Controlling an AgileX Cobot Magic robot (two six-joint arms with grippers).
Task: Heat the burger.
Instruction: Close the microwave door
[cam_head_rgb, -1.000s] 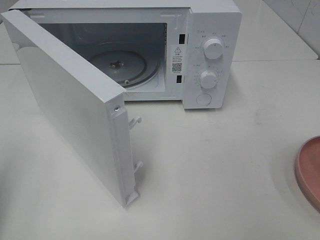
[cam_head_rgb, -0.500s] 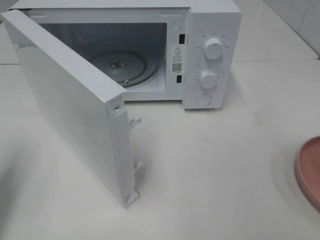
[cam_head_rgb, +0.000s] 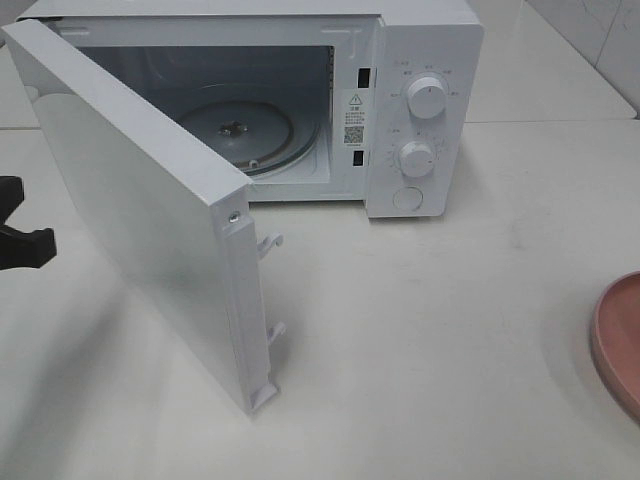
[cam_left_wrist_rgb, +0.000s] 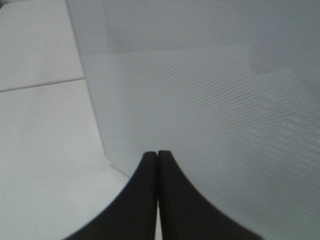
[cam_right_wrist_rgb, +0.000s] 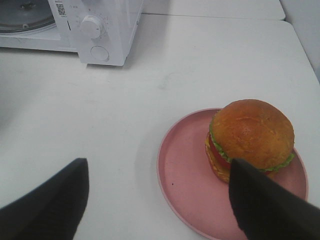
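The burger (cam_right_wrist_rgb: 250, 137), with a golden-brown bun, green lettuce and a red layer, sits on a pink plate (cam_right_wrist_rgb: 185, 170) in the right wrist view. My right gripper (cam_right_wrist_rgb: 159, 167) hangs open above the plate, one finger beside the burger and the other over bare table. Only the plate's rim (cam_head_rgb: 618, 340) shows at the right edge of the high view; the burger is outside that frame. My left gripper (cam_left_wrist_rgb: 158, 154) is shut on nothing, close to the outer face of the microwave door (cam_left_wrist_rgb: 210, 90). It shows dark at the far left (cam_head_rgb: 22, 240).
The white microwave (cam_head_rgb: 425, 60) stands at the back with its door (cam_head_rgb: 140, 210) swung wide toward the front left. Its glass turntable (cam_head_rgb: 245, 130) is bare. Two knobs and a button sit on the right panel.
My left gripper has come into the high view at its left edge, beside the open door. The microwave, door and plate have not moved.
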